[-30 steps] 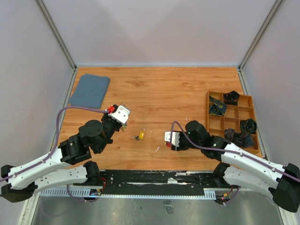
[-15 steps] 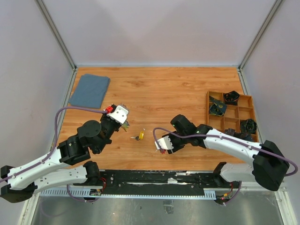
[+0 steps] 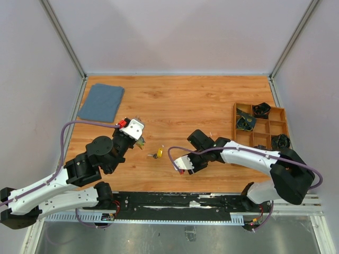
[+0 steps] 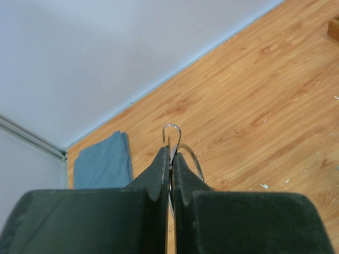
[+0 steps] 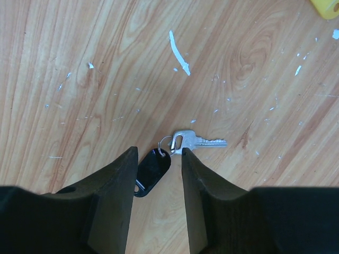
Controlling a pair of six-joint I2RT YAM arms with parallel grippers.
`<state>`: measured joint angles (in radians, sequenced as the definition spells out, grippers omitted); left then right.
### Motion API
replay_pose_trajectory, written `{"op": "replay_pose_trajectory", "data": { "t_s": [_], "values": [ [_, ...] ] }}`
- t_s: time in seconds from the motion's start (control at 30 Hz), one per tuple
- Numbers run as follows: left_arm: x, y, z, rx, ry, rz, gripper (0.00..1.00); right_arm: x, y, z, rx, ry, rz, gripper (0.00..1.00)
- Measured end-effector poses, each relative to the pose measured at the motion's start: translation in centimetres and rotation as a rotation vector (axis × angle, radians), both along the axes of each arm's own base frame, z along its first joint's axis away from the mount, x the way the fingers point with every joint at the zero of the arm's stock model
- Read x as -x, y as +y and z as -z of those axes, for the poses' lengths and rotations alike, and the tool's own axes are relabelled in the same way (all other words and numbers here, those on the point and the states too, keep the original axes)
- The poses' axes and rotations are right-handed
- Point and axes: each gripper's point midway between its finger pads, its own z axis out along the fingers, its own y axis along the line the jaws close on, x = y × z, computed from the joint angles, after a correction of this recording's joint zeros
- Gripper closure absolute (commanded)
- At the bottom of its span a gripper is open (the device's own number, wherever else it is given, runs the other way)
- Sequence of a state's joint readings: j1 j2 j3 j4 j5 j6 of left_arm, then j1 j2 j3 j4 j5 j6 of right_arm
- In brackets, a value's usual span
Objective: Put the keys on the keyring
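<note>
In the left wrist view my left gripper (image 4: 170,151) is shut on the keyring (image 4: 186,150), a thin silver wire loop that sticks up between the fingertips. It hangs over the table left of centre (image 3: 139,138). A key with a yellow tag (image 3: 158,153) lies on the wood between the arms. My right gripper (image 5: 159,153) is open, pointing down over a silver key (image 5: 200,141) joined by a small ring to a black tag (image 5: 152,165). The tag lies between the fingers, and the key head is by the right fingertip. The top view shows this gripper (image 3: 183,164) just right of the yellow tag.
A folded blue cloth (image 3: 101,101) lies at the back left. A wooden compartment tray (image 3: 234,127) holding dark items stands at the right. White flecks dot the wood around the silver key. The yellow tag (image 5: 327,6) shows at the right wrist view's top right corner.
My right arm has swung left and slightly nearer, bringing its open gripper down by the yellow tag. The left arm and the keyring have stayed put.
</note>
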<state>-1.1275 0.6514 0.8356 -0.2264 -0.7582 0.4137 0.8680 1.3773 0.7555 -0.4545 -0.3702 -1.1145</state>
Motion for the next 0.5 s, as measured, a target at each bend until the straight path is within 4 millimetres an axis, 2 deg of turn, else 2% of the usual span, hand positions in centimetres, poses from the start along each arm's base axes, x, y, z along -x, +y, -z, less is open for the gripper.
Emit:
{"op": "replay_pose_trajectory", "data": {
  "t_s": [0.5],
  "values": [
    [0.0,0.0,0.0,0.0,0.0,-0.001,1.0,-0.6,-0.3,1.4,0.063,0.006,0.014,0.67]
  ]
}}
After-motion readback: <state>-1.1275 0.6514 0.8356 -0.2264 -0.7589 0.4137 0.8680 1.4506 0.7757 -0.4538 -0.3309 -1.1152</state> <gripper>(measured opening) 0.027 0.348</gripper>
